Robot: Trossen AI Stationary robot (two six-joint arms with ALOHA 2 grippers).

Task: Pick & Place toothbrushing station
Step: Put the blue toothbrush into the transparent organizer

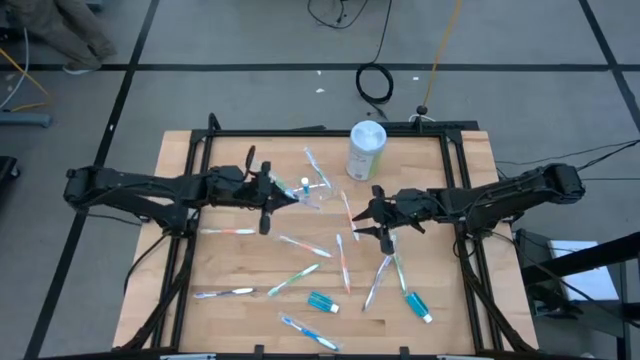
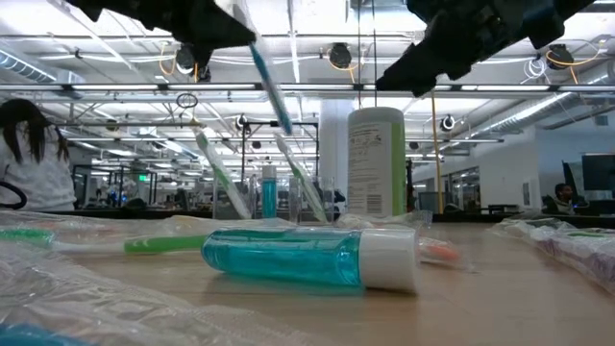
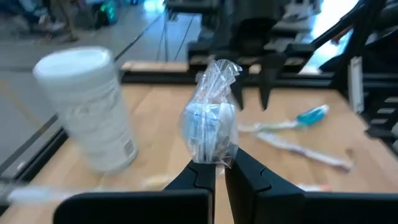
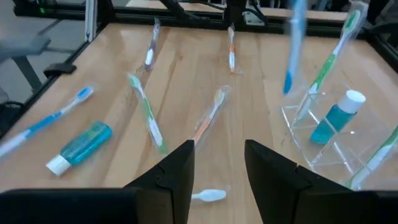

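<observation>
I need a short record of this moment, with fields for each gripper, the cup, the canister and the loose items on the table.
left gripper: shut on a wrapped toothbrush, raised over the table near the clear cup
right gripper: open, empty, above loose toothbrushes
clear cup: holds a small blue-green mouthwash bottle and some toothbrushes
canister: upright at the far edge of the table
loose items: several toothbrushes and two small mouthwash bottles, one near the front middle, one front right
</observation>
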